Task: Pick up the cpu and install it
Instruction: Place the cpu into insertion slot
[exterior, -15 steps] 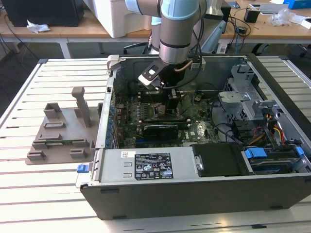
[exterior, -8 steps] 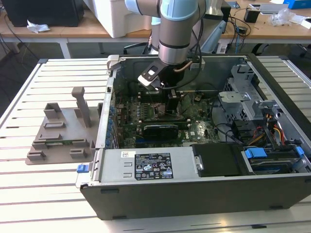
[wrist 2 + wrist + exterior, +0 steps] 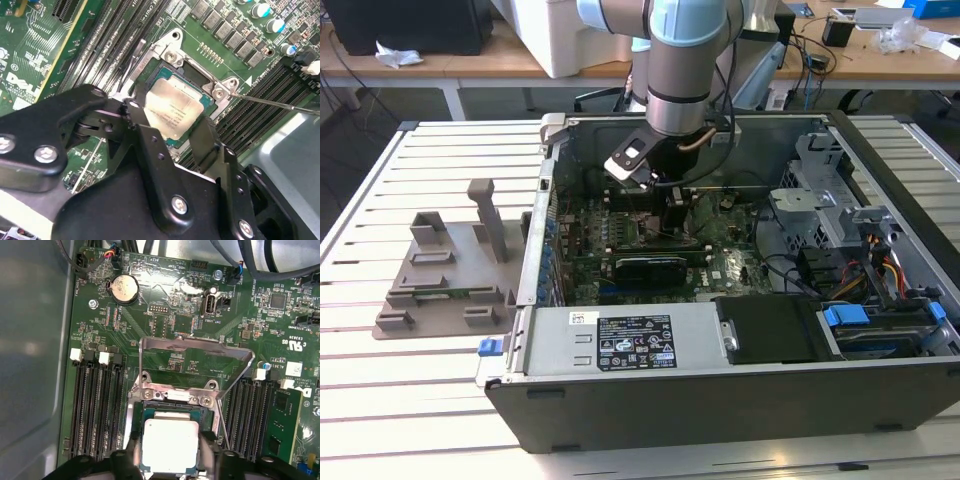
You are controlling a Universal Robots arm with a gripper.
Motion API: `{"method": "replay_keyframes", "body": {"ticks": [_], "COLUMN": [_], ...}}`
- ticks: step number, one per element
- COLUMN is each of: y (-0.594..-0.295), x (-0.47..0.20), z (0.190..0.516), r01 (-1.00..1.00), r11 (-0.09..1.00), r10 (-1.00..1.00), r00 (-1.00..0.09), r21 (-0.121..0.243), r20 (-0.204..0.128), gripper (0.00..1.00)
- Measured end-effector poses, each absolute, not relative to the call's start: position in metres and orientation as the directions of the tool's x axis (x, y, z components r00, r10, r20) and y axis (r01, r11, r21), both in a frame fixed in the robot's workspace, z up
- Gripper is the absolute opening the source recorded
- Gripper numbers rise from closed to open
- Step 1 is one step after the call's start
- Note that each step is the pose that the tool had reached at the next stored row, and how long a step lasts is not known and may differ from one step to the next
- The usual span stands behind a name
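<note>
Slatted table (image 3: pixel 440 400) carries the open case (image 3: pixel 720 400), where towards the table's far edge the claw (image 3: pixel 169 122) grips the cpu (image 3: pixel 170 442) by two opposite edges, low over or already in the socket (image 3: pixel 172 52), so the pick is done while seating looks unfinished and the load plate (image 3: pixel 195 347) stands raised

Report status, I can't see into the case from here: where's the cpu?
Gripper low inside the case, astride the cpu. Cpu at the open socket, load plate raised. Nothing blocking it.
</note>
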State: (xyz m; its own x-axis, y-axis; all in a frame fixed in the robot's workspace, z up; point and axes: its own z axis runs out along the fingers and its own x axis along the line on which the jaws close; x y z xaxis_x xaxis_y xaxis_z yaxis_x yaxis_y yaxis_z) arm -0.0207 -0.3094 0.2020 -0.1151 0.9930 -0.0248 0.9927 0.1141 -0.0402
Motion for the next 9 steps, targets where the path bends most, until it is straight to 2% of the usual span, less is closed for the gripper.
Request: {"method": "replay_keyframes", "body": {"ticks": [1, 2, 9], "y": [-0.3094, -0.3094, -0.3094], "x": [-0.0207, -0.0207, -0.0207], "z": [0.202, 0.202, 0.2102], "r01": [0.993, 0.993, 0.993], "r11": [0.114, 0.114, 0.114], "r10": [0.993, 0.993, 0.993], "r00": [-0.115, -0.115, -0.115], "r21": [-0.04, -0.04, -0.04], "r20": [-0.025, -0.025, -0.025], "gripper": [0.54, 0.53, 0.53]}}
